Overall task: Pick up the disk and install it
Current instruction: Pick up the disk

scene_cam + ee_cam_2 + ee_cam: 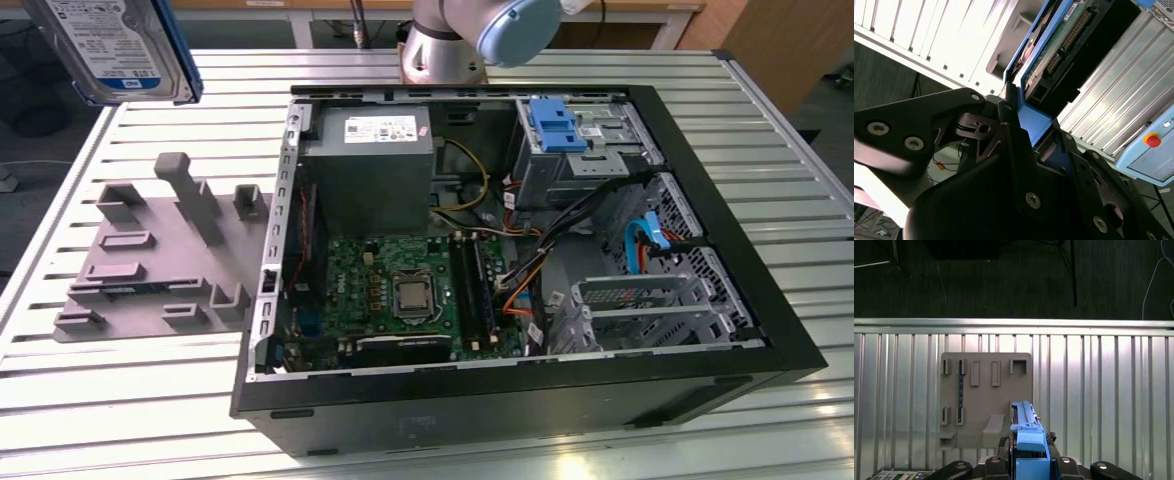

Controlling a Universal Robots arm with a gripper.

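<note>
pincer [1034,127] tight on disk [114,45], hi up

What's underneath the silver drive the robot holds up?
Looking down past the silver hard drive in its blue plastic frame, gripped by the black tool, you see a grey slotted holder plate on the ribbed metal table. The drive covers part of that plate.

Bright light; strong glare on slatted table [914,25].

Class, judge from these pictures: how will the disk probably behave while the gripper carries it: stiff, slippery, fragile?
The disk looks like a rigid metal slab, so probably stiff and fairly heavy. The gripper clamps its smooth blue plastic frame, which might slip. Its exposed circuit board suggests fragility.
</note>
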